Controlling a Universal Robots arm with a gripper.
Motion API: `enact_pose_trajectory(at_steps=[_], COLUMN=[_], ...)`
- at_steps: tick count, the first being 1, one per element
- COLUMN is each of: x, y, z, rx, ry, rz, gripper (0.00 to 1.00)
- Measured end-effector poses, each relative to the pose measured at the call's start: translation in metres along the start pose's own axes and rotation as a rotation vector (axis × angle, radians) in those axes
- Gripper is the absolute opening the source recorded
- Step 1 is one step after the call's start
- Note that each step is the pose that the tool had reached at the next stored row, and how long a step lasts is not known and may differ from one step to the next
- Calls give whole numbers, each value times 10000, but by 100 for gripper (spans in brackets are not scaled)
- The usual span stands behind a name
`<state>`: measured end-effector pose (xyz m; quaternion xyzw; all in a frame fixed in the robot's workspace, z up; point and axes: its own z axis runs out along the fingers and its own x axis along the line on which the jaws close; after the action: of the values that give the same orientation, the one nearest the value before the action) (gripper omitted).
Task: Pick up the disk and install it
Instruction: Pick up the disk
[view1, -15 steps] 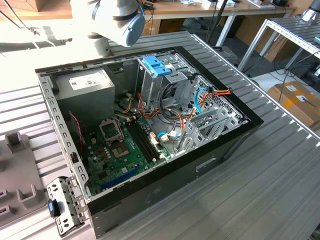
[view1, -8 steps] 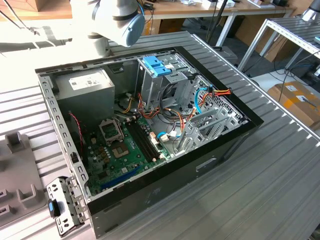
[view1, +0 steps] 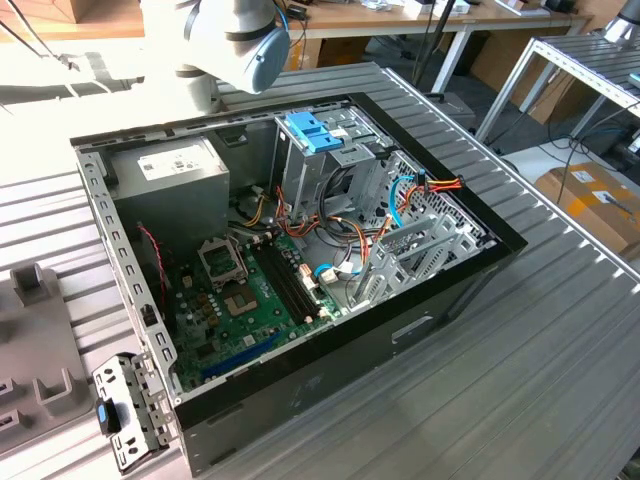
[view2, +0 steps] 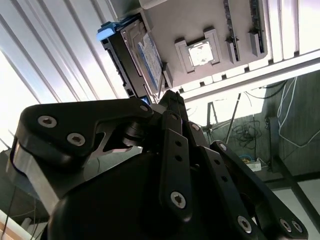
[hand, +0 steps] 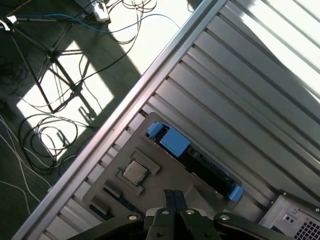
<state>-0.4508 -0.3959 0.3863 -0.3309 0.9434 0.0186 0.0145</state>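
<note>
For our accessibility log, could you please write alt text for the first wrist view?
The shut, empty gripper points at a grey tray where the blue-railed disk stands on edge beside a processor chip. The tray lies on a ribbed metal table; cables trail on the floor beyond.

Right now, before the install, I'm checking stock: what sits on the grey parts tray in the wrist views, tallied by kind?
disk: 1
square silver chip: 1
memory sticks: 2
Total on the grey tray: 4
</note>
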Motion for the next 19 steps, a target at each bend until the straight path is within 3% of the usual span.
enact_pose_trajectory(at_steps=[19], x=[0], y=[0], z=[0], rx=[-54], ry=[34], rz=[-1361], gripper=[11])
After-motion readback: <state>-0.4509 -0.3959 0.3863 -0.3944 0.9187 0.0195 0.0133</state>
